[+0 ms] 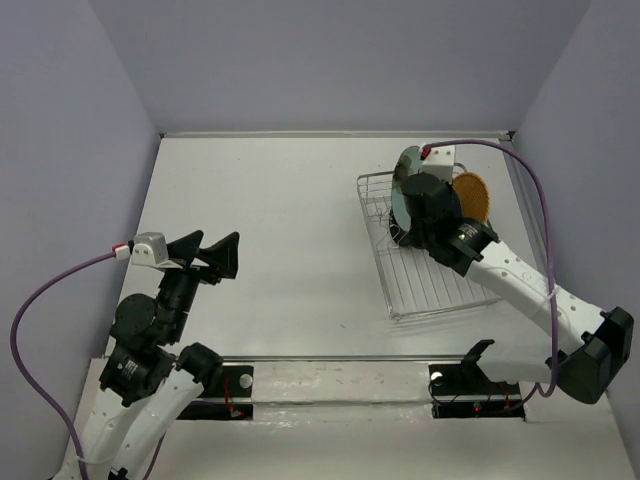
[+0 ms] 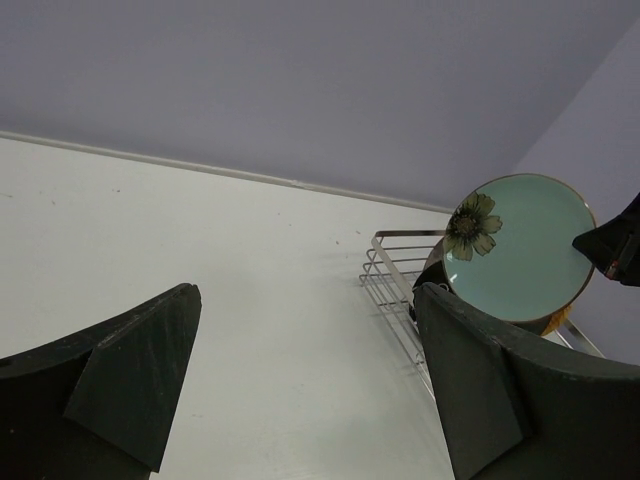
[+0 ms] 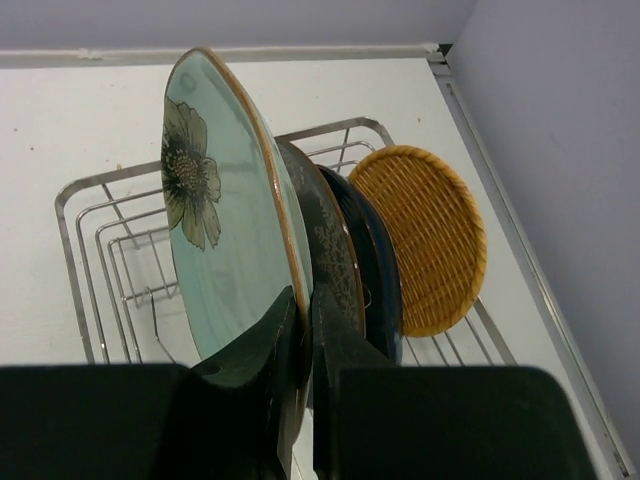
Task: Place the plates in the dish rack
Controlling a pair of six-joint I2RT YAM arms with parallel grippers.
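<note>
My right gripper (image 3: 308, 305) is shut on the rim of the pale green floral plate (image 3: 225, 225), holding it on edge over the silver wire dish rack (image 3: 95, 215). Behind it stand a dark patterned plate (image 3: 332, 245), a dark blue plate (image 3: 375, 262) and the orange woven-look plate (image 3: 428, 235). From above, the green plate (image 1: 404, 182) and orange plate (image 1: 472, 196) show at the rack's (image 1: 425, 285) far end. My left gripper (image 1: 205, 258) is open and empty, well left of the rack; its view shows the green plate (image 2: 520, 245).
The rack (image 2: 395, 280) sits at the right of the white table, near the right wall (image 1: 590, 150). The near half of the rack holds no plates. A metal rail (image 1: 330, 375) runs along the table's near edge.
</note>
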